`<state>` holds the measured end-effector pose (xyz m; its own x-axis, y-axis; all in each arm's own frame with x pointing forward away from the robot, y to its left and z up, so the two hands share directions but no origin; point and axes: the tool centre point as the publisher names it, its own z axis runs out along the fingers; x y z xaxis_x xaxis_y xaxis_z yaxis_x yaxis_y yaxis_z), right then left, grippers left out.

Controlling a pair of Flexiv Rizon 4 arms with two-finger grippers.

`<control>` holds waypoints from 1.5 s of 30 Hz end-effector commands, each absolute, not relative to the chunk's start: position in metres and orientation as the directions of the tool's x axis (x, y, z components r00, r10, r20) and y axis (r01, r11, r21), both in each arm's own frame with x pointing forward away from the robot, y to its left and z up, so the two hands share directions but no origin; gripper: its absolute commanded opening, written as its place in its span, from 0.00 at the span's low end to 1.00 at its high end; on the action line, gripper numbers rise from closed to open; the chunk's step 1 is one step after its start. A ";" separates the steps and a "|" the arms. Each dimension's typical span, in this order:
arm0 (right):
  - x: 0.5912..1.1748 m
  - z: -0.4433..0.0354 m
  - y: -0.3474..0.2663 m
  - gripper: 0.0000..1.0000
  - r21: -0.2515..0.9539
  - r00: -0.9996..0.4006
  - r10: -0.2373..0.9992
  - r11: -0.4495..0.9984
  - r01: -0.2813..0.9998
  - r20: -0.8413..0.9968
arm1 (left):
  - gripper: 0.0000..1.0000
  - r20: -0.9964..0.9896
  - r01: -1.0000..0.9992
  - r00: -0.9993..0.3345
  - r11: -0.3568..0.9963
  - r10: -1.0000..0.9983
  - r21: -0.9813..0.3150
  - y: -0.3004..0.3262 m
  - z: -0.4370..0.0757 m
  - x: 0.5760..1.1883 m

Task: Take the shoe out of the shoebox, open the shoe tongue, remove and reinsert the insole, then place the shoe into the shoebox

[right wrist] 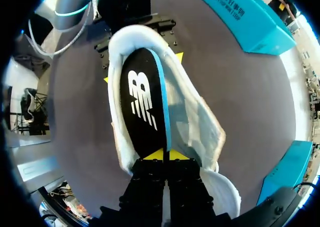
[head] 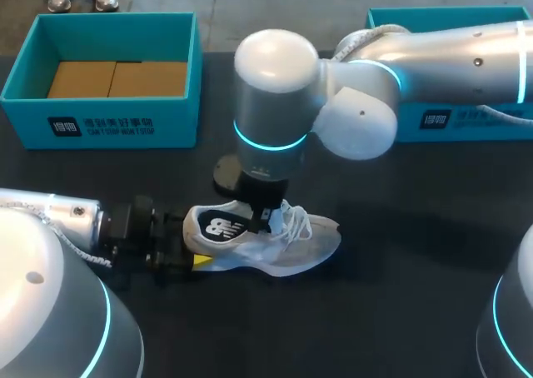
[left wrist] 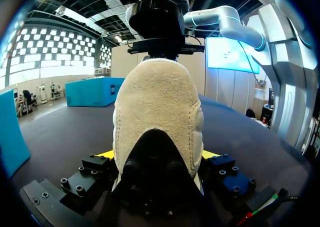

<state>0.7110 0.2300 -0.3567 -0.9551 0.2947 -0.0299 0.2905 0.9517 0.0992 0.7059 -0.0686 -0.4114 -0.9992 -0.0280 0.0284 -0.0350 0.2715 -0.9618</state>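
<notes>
In the head view a white sneaker [head: 291,245] lies on its sole on the dark table [head: 400,295], toe toward the robot's right. The left gripper [head: 187,257] sits at the sneaker's heel, and the right gripper [head: 262,218] hangs directly above its opening, over a black insole [head: 218,226]. A teal shoebox [head: 100,128] stands well beyond the sneaker's heel side, and a second teal box [head: 466,120] well beyond its toe side. In the left wrist view the yellow fingertips [left wrist: 106,154] press the sneaker's heel from both sides, gripping it. In the right wrist view the right gripper's fingers are pinched narrowly on the insole's front end, and the insole lies in the sneaker's opening.
</notes>
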 end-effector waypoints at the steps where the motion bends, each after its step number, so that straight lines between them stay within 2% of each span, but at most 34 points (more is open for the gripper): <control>1: 0.713 -0.351 0.219 0.00 0.169 -0.958 0.286 0.946 0.276 -0.031 | 0.00 0.029 -0.035 -0.999 0.273 -0.029 -0.961 -0.068 -0.411 0.706; 12: 0.718 -0.339 0.206 0.00 0.168 -0.960 0.276 0.949 0.266 -0.040 | 0.00 0.029 -0.035 -0.999 0.273 -0.029 -0.961 -0.068 -0.411 0.706; 24: 0.728 -0.327 0.219 0.00 0.291 -0.973 0.221 0.937 0.195 -0.061 | 0.00 0.029 -0.035 -0.999 0.273 -0.029 -0.961 -0.068 -0.411 0.706; 45: 0.738 -0.324 0.249 0.00 0.356 -0.989 0.140 0.927 0.115 -0.046 | 0.00 0.029 -0.035 -0.999 0.273 -0.029 -0.961 -0.068 -0.411 0.706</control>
